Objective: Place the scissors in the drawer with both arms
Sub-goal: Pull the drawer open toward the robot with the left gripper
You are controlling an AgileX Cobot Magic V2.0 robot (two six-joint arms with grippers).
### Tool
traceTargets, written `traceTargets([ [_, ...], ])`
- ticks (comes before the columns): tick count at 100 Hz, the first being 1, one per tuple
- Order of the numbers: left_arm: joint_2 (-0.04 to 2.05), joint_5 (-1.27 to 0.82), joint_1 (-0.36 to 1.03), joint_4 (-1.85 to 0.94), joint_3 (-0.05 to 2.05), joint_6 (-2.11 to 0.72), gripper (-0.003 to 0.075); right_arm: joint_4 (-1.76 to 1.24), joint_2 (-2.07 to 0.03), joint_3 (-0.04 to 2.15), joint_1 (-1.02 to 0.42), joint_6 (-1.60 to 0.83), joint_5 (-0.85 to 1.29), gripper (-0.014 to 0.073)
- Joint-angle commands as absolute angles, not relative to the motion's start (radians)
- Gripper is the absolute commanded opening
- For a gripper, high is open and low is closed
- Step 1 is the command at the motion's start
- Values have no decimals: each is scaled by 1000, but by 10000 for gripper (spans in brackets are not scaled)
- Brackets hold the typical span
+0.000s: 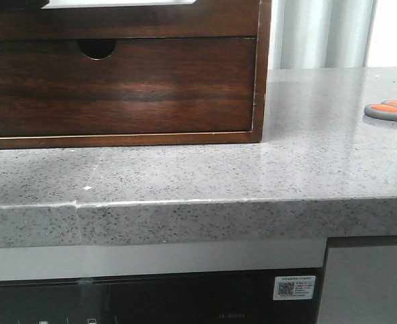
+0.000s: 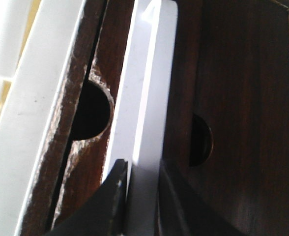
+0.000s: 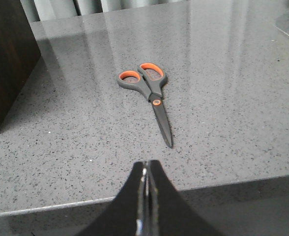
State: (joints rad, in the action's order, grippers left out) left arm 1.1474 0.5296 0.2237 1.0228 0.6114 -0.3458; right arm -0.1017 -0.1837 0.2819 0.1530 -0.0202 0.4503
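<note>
The scissors (image 3: pixel 145 84) lie flat on the grey counter (image 3: pixel 75 132), handles away from my right gripper (image 3: pixel 148 164) and blade tip towards it. That gripper is shut and empty, hovering over the counter's front edge a short way from the tip. In the front view the scissors (image 1: pixel 391 111) show only at the far right edge. The drawer (image 1: pixel 151 20) is the upper brown front, with white along its top. My left gripper (image 2: pixel 143 163) has one finger on each side of the drawer's white strip (image 2: pixel 147 88) and is shut on it. Only part of the left gripper shows in the front view, at the top left corner.
Below it sits a second drawer front (image 1: pixel 117 88) with a half-round notch (image 2: pixel 201 140). The wooden cabinet's side (image 3: pixel 7 59) stands left of the scissors. The speckled counter (image 1: pixel 185 175) ends in a front edge, with a dark appliance panel (image 1: pixel 151 300) beneath.
</note>
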Motion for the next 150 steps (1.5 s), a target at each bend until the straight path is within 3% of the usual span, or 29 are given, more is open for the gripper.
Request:
traceTargets([
  [1, 1102, 583, 234, 991, 627, -309, 4, -104, -203, 308, 152, -28, 370, -106],
  [64, 818, 475, 430, 997, 411, -258, 4, -104, -203, 308, 152, -28, 370, -106],
  [107, 710, 445, 444, 997, 360, -258, 10, -104, -203, 308, 152, -28, 370, -106],
  [116, 710, 452, 444, 997, 360, -258, 73, -104, -203, 308, 152, -28, 364, -106],
  [133, 710, 459, 444, 988, 360, -258, 307, -104, -203, 308, 152, -28, 354, -106],
  [150, 688, 514, 444, 962, 360, -251, 326, -104, -217, 315, 152, -28, 352, -106],
])
